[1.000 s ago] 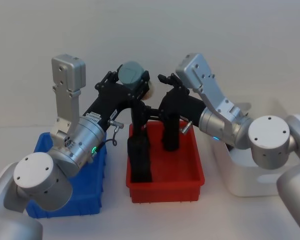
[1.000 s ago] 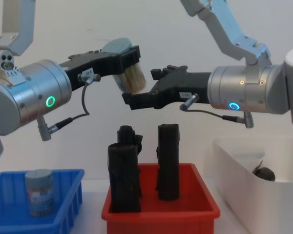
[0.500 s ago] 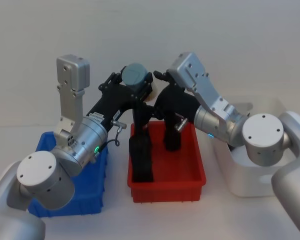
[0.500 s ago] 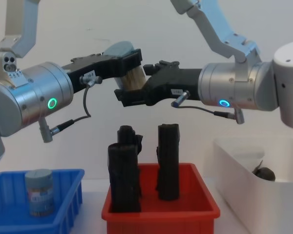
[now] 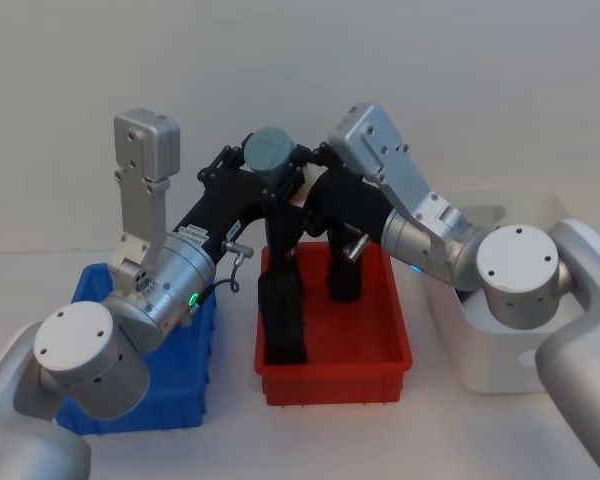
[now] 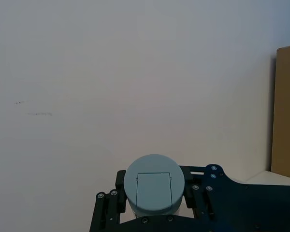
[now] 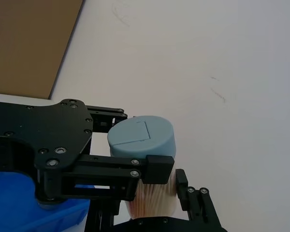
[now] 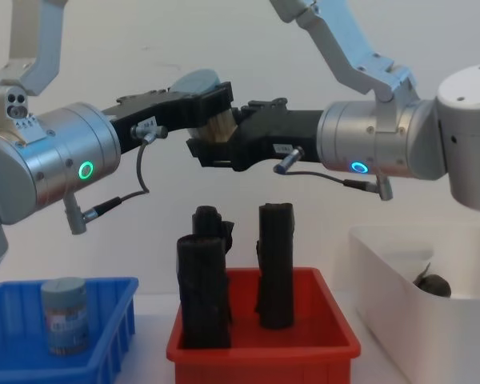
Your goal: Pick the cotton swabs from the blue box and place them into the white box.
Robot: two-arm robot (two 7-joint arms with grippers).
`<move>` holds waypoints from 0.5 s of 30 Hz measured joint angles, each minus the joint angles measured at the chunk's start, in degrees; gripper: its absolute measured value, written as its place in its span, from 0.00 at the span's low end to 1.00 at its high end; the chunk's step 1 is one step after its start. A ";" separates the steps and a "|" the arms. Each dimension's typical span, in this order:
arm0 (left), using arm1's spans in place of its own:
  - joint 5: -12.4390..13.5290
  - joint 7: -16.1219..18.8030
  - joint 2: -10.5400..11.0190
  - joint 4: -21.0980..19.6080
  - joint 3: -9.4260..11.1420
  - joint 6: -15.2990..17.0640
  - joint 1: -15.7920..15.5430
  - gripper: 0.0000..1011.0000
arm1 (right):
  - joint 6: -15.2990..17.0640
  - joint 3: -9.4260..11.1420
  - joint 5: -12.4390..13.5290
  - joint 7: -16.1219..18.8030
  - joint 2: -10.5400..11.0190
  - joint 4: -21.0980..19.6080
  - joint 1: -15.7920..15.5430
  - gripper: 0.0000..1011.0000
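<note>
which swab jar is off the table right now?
The cotton swab jar gripped by the left tool above the red bin; the other jar stands in the blue box.

Head view looks down, chest view sideways, across the red bin [image 5: 332, 340]; wrist views sit close.

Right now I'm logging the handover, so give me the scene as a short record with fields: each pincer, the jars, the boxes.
left pincer: shut on held jar, raised above the red bin
right pincer: closing, fingers around the held jar's lower body
held jar: grey-blue cap, cream swabs, in the air between both pincers
second jar: upright in the blue box
blue box: on the robot's left
red bin: centre, holds black rolls
black rolls: upright in the red bin
white box: on the robot's right, a dark object inside
</note>
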 joint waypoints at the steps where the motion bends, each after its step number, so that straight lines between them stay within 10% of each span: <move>1: 0.00 0.00 -0.01 0.00 -0.01 0.00 -0.01 0.66 | -0.02 -0.02 -0.03 -0.01 -0.02 0.03 0.02 0.68; 15: 0.00 -0.01 -0.01 0.09 -0.03 0.04 -0.04 0.66 | -0.21 -0.14 -0.23 -0.17 -0.17 0.35 0.21 0.64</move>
